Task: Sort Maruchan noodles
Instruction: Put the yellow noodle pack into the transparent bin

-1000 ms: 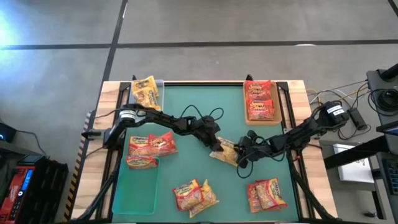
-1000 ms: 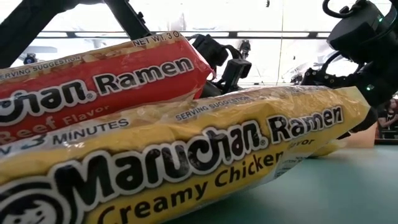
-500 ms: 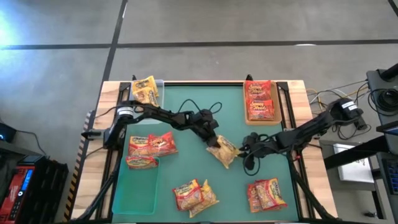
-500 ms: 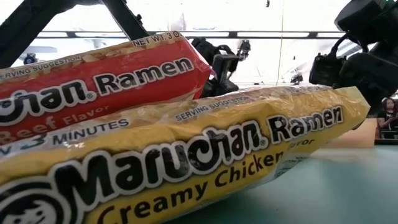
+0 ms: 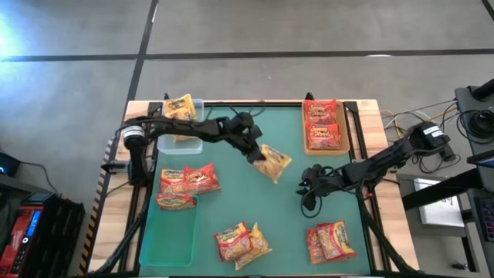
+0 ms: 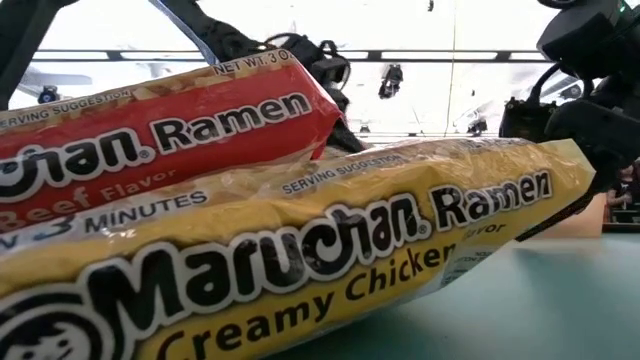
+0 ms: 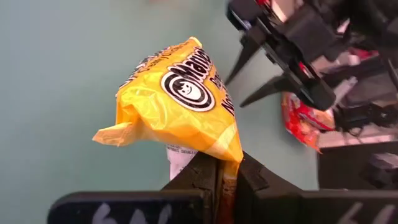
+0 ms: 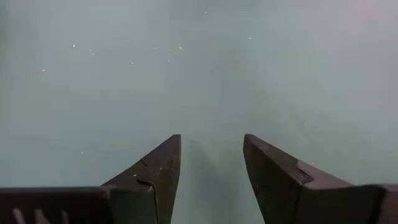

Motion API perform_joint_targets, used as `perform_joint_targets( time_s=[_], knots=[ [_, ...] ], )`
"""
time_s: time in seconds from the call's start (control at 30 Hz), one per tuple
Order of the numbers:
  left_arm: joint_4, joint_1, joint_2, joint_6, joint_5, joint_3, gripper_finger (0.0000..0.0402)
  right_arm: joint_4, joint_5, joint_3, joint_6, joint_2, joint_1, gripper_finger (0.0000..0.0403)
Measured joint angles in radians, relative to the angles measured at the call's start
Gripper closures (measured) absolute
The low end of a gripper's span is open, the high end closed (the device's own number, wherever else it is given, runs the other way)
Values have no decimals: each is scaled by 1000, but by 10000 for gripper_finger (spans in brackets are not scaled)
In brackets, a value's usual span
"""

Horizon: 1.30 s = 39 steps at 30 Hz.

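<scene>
In the high view, the left gripper (image 5: pixel 255 152) is clamped on one edge of a yellow Maruchan packet (image 5: pixel 273 162) just above the middle of the green mat (image 5: pixel 255 205), with bare mat all around it. The right gripper (image 5: pixel 307 185), fingers apart and holding nothing, sits right of centre, well apart from that packet. Other noodle packets lie near the borders: two yellow ones in the clear tray (image 5: pixel 182 114) at upper left, red ones in the tan tray (image 5: pixel 323 127) at upper right, a red cluster (image 5: pixel 185 185) at the left edge, a mixed pair (image 5: pixel 241 242) at bottom centre and red packets (image 5: pixel 330 239) at lower right, leaving the centre open. The low view is mostly filled by a red beef packet (image 6: pixel 170 135) lying on a yellow creamy chicken packet (image 6: pixel 300 260). In the left wrist view the fingers (image 7: pixel 205 177) pinch the yellow packet's seam above bare mat, the right gripper at upper right. The right wrist view shows parted fingers (image 8: pixel 155 171) over bare mat.
</scene>
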Motion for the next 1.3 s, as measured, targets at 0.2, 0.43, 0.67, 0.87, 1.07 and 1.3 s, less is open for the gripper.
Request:
perform_joint_targets(
  time_s=[0.2,0.43,0.67,0.87,1.07,1.3],
  knots=[
    [-244,89,-143,121,-93,0,401,8,7,0,11,31,0,236],
    [-465,195,-334,225,-204,0,401,20,56,2,70,56,0,239],
    [-745,311,-532,304,-454,0,401,24,107,1,94,58,0,244],
    [-965,379,-627,283,-664,0,402,31,127,0,88,59,-1,247],
    [-1063,398,-619,264,-697,-1,402,36,137,0,85,59,0,246],
    [-1093,399,-537,309,-700,-2,401,37,136,0,86,59,0,250]
  ],
)
